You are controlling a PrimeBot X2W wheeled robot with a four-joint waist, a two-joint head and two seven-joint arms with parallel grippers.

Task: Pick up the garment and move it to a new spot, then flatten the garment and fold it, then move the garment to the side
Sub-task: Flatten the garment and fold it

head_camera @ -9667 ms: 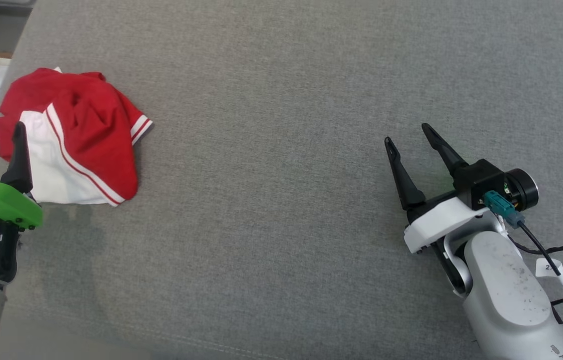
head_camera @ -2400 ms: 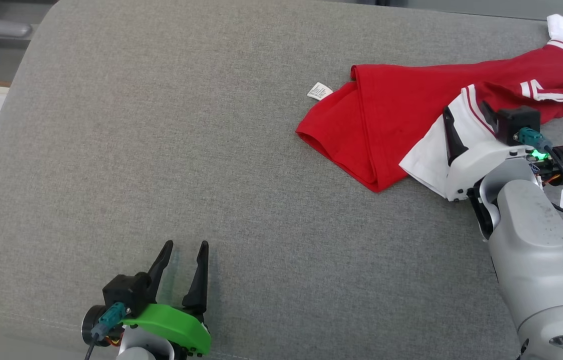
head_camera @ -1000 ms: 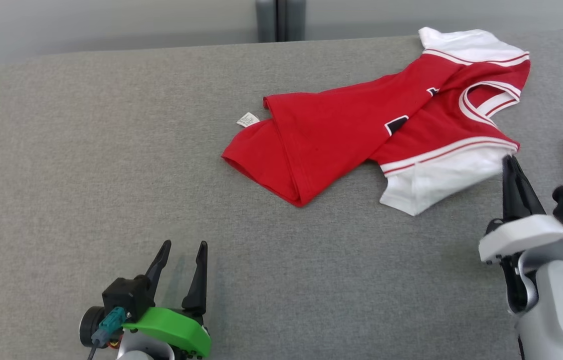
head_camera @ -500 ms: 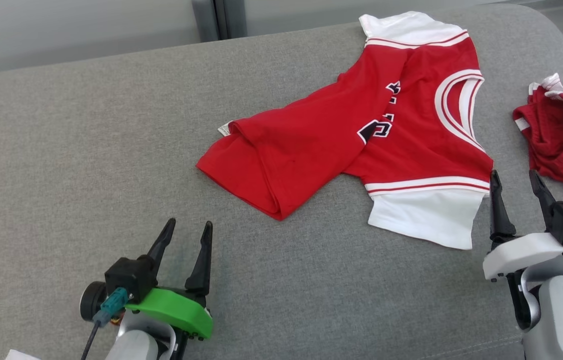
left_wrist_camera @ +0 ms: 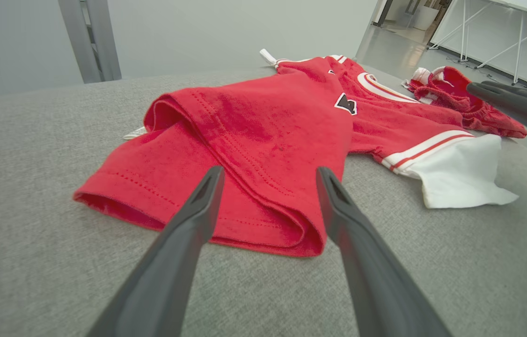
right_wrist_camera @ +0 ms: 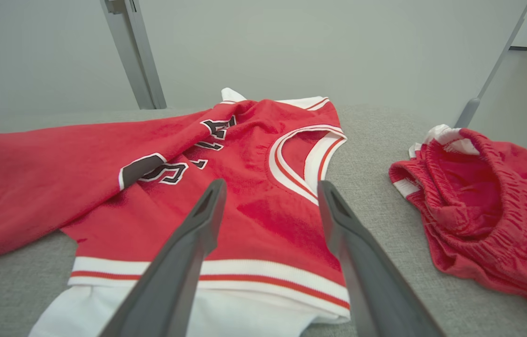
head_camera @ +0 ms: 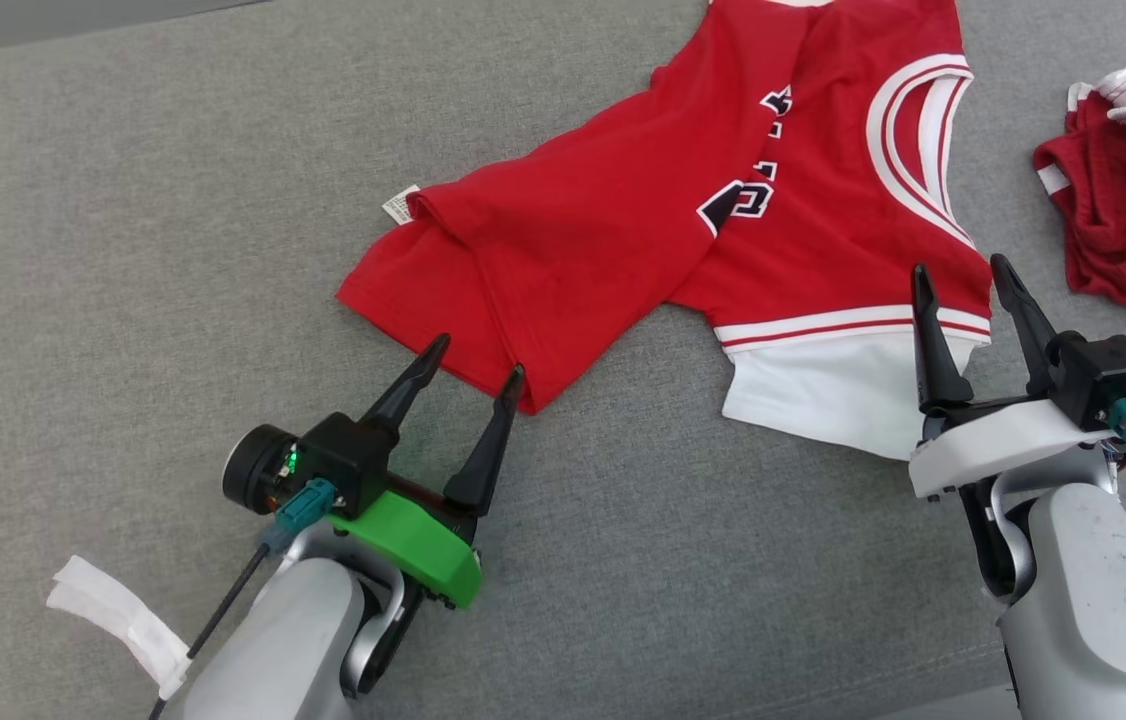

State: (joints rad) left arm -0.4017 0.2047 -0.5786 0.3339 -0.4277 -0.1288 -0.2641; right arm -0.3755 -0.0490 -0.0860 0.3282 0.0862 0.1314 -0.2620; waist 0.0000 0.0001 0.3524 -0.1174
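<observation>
**Desk:** "Now, where does it stand?"

**Floor:** "The red jersey with white sleeves and striped trim (head_camera: 623, 230) lies rumpled, one side folded over, on the grey fabric-covered surface (head_camera: 123, 200). Left gripper (head_camera: 480, 356), jaws wide, points at the doubled hem (left_wrist_camera: 263, 224); right gripper (head_camera: 958, 265), jaws wide too, hovers over the white sleeve (head_camera: 823, 390)."

**Desk:** "The risk?"

**Floor:** "Pinching both hem layers would likely keep the fold in. A wide sweep might also snag the crumpled red shorts (head_camera: 1123, 200) lying near."
</observation>
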